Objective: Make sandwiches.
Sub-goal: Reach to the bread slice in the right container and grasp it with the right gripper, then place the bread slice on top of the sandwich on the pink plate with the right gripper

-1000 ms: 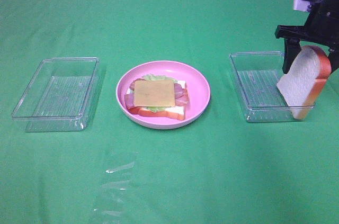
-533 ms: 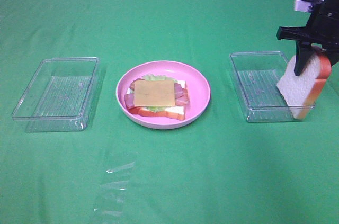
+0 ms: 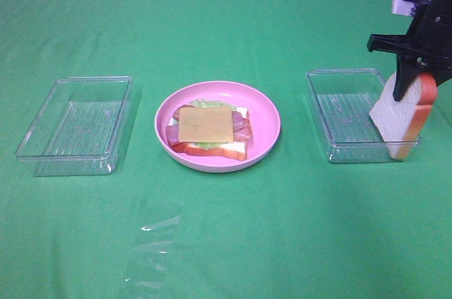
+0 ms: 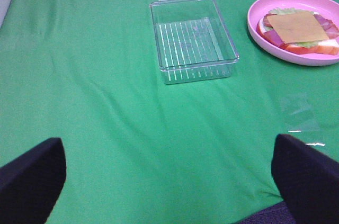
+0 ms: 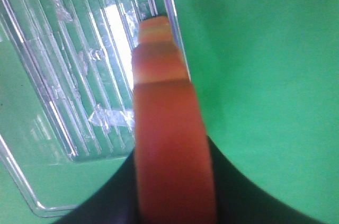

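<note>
An open sandwich (image 3: 209,129) lies on the pink plate (image 3: 265,116): a white bread slice at the bottom, then green lettuce, reddish bacon and a yellow cheese square (image 3: 205,124) on top. It also shows in the left wrist view (image 4: 297,29). My right gripper (image 3: 418,85) is shut on a second bread slice (image 3: 397,116), held upright and tilted, its lower corner at the right rim of the right clear tray (image 3: 346,112). The right wrist view shows the slice's orange crust (image 5: 170,144) between the jaws. My left gripper (image 4: 167,147) is open and empty above the cloth.
An empty clear tray (image 3: 74,126) stands left of the plate; it also shows in the left wrist view (image 4: 192,38). A crumpled piece of clear film (image 3: 152,242) lies on the green cloth in front of the plate.
My right gripper has closed further on the bread slice at the tray's right rim. Nothing else moved.
</note>
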{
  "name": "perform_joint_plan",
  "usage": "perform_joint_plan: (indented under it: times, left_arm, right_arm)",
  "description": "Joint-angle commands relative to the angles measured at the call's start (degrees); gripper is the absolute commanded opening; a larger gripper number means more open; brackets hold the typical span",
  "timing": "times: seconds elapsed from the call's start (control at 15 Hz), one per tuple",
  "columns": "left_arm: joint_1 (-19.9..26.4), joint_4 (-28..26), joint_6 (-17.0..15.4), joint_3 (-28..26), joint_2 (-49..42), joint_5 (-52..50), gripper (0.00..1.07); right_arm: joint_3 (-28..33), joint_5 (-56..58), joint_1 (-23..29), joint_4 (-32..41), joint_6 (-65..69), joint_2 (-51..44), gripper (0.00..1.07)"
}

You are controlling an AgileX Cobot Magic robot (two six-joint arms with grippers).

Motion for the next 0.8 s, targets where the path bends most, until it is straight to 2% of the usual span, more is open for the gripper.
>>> perform_joint_plan:
  times: [0.07,0.13,0.53,0.8]
  left_arm:
    - [0.1,-0.2,-0.4,-0.1,-1.3,-0.9,0.98]
    - [0.1,-0.2,-0.4,-0.1,-1.3,-0.9,0.98]
    - [0.1,-0.2,-0.4,-0.1,-1.3,-0.9,0.98]
    - [0.1,-0.2,-0.4,-0.1,-1.3,-0.9,0.98]
  right_arm:
    - [0.6,6.7,-0.1,-0.3,0.7,-0.6,0.07]
    - [0.6,6.7,-0.1,-0.1,0.7,-0.7,0.0]
    - [0.5,6.7,-0.1,2.4,0.3,-1.9,0.0]
    - [0.5,6.7,-0.1,5.6,0.3,-5.9,0.0]
